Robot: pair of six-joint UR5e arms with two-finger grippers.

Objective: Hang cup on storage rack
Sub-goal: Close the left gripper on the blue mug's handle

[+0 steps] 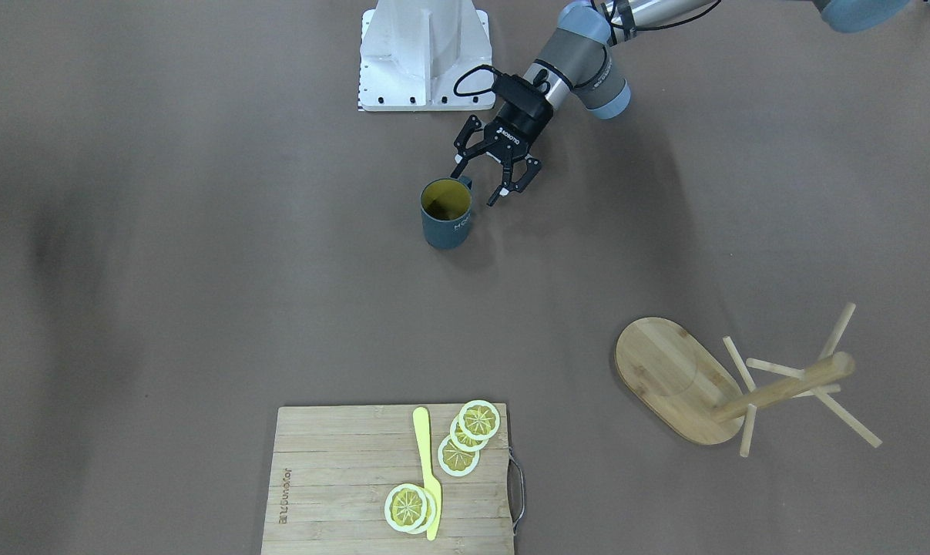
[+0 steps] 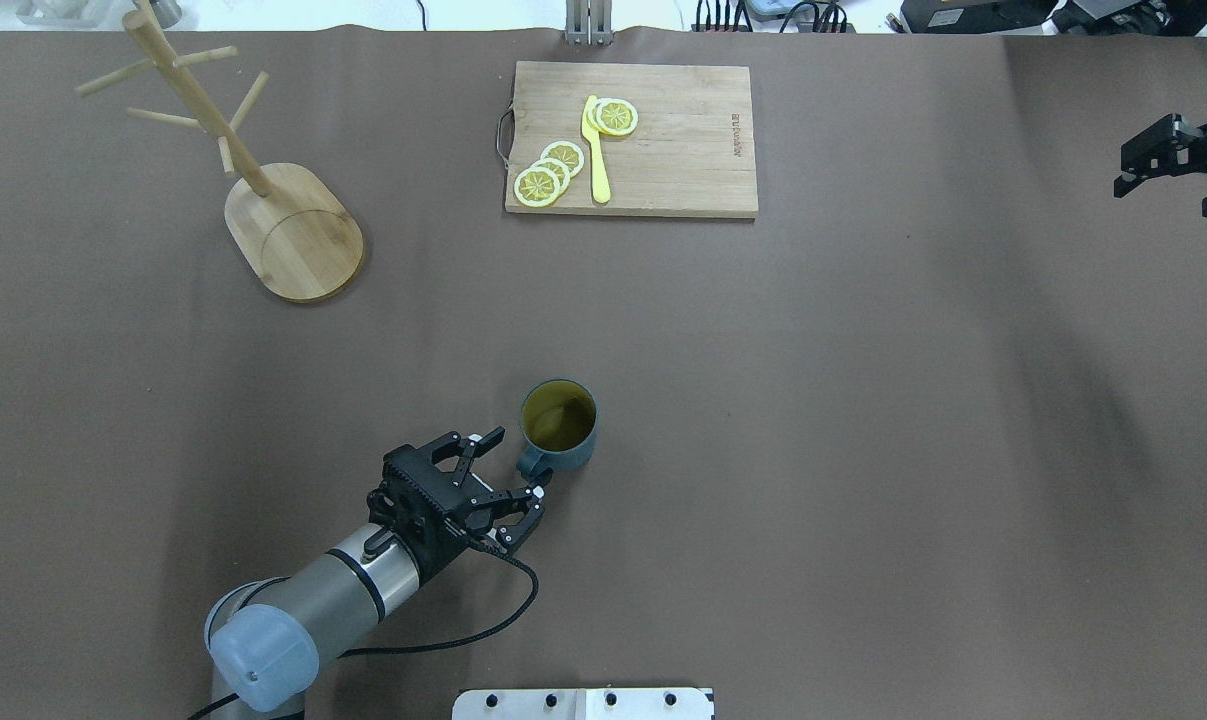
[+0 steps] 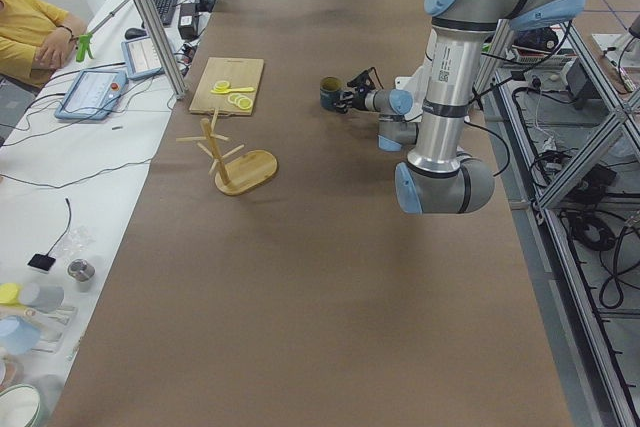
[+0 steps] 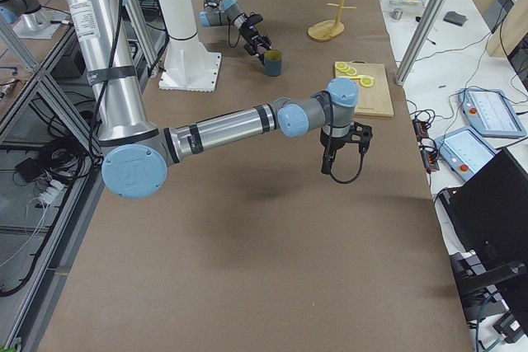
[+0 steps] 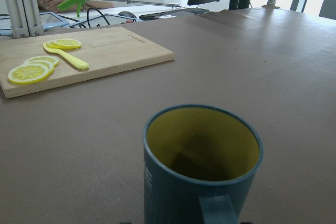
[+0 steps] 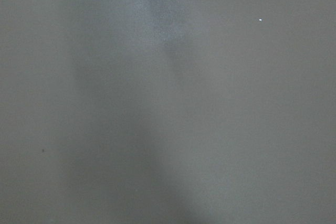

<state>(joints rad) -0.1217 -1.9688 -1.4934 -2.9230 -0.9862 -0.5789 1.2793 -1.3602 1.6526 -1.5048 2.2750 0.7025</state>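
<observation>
Overhead exterior shows us the cup (image 2: 560,425) upright on the table (image 2: 763,400) near the robot, well apart from the storage rack (image 2: 293,235). The left claw (image 2: 518,463) is spread open astride the cup's handle. The right claw (image 2: 1178,165), at the table's far side, is open.

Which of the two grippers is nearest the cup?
The left gripper, open, right at the handle of the cup; the right gripper hangs far off near the table's opposite edge.

cup (image 5: 202,166) with base and handle cut off at left wrist view's bottom edge, right gripper (image 2: 1168,195) clipped by overhead view's right edge
</observation>
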